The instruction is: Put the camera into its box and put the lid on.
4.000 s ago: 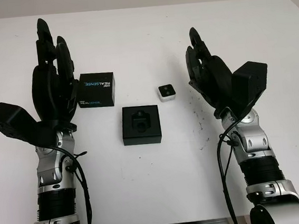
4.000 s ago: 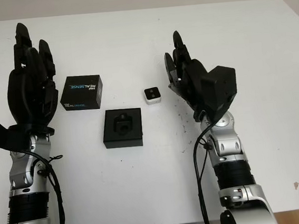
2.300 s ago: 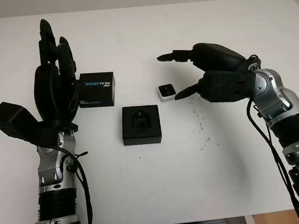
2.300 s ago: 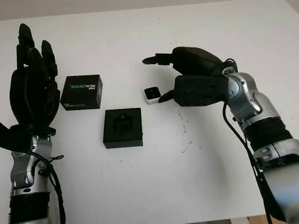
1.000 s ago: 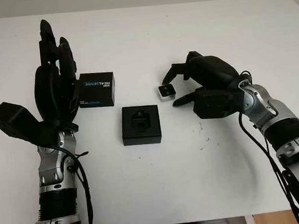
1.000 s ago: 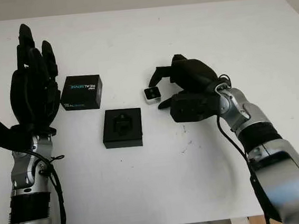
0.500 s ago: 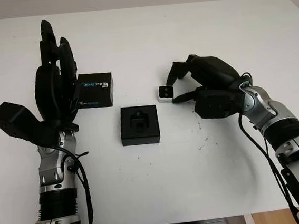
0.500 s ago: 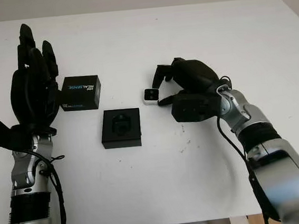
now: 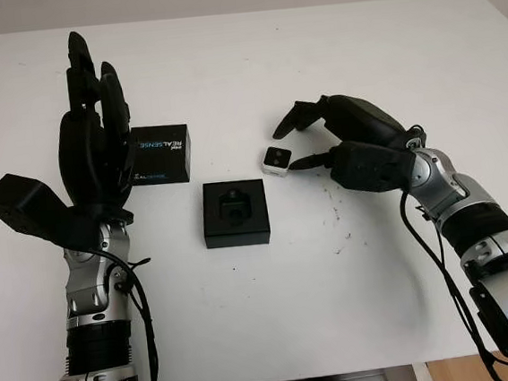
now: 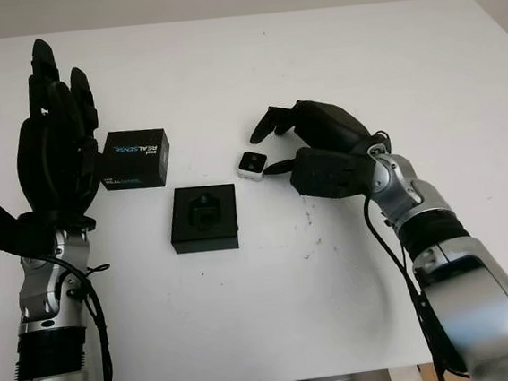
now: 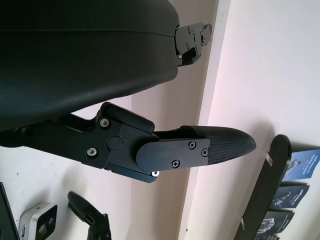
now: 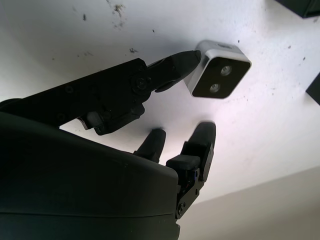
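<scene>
The right hand (image 9: 321,139) reaches over the table (image 9: 330,48) with its fingers spread around the camera (image 9: 275,160) but not closed on it: one fingertip (image 12: 192,61) touches the camera's side, while the other two fingers arch just beyond it, apart from it. The hand holds nothing yet. The camera lies on the table at those fingertips, lens face up and turned a little askew.

To do this step well, the arched fingers should come down onto the far side of the camera, opposite the touching fingertip, so the small body is pinched across two flat sides and not nudged along the table. A push from one side alone would likely slide or spin it. Once pinched, a straight lift should clear the box wall.

The box (image 9: 235,213) sits just past the camera, on the side away from the right wrist, its foam recess open and facing up. The lid (image 9: 161,154) lies farther off in the same direction, just beside the left hand (image 9: 94,134), which is raised upright and open, holding nothing.

Bare table lies all around the right hand, and the table's edges are well away, so the short carry to the box looks unobstructed.
</scene>
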### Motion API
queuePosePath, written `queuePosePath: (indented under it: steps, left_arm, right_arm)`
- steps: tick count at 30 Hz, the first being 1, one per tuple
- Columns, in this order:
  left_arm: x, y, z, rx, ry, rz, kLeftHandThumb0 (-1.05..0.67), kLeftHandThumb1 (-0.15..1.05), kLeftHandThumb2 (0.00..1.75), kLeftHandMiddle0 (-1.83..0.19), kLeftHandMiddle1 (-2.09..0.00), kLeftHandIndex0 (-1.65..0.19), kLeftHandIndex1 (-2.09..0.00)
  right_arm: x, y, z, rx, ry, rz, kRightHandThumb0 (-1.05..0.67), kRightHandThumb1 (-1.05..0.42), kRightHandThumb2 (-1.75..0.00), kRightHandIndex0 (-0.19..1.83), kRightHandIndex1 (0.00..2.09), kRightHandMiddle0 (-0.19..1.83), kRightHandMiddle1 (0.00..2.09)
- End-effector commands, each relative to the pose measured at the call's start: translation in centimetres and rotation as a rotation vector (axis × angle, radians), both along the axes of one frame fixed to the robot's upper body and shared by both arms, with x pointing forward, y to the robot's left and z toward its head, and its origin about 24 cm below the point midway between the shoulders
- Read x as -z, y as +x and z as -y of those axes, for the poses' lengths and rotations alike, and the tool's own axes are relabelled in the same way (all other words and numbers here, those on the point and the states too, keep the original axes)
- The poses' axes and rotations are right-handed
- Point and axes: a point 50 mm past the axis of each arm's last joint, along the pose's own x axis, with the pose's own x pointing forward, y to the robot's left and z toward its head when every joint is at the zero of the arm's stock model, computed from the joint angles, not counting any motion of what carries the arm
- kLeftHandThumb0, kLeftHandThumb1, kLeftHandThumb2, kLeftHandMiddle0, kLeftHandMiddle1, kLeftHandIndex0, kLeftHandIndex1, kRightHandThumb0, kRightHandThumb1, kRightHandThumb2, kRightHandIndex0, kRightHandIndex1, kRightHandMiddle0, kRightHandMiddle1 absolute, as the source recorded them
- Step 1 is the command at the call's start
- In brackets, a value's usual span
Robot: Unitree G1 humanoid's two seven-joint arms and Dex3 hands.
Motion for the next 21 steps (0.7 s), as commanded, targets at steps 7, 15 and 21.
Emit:
queuePosePath:
  steps: [7,15,21]
  left_arm:
    - [-0.1,0.0,0.0,0.001,0.001,0.010,-0.74,1.05,0.45,0.19,0.00,0.19,0.00]
    - [0.0,0.0,0.1,0.009,-0.006,0.009,-0.73,1.05,0.44,0.19,0.00,0.19,0.00]
    - [0.0,0.0,0.1,0.001,-0.003,0.008,-0.73,1.05,0.46,0.19,0.00,0.19,0.00]
  right_arm:
    - [-2.4,0.2,0.5,-0.009,-0.073,-0.003,-0.48,-0.83,-0.05,0.00,0.03,0.25,0.16]
    - [-5.4,0.3,0.2,-0.088,-0.243,0.115,-0.48,-0.82,-0.05,0.02,0.05,0.30,0.13]
    - [-5.3,0.1,-0.5,-0.165,-0.343,0.220,-0.44,-0.80,-0.05,0.10,0.09,0.40,0.15]
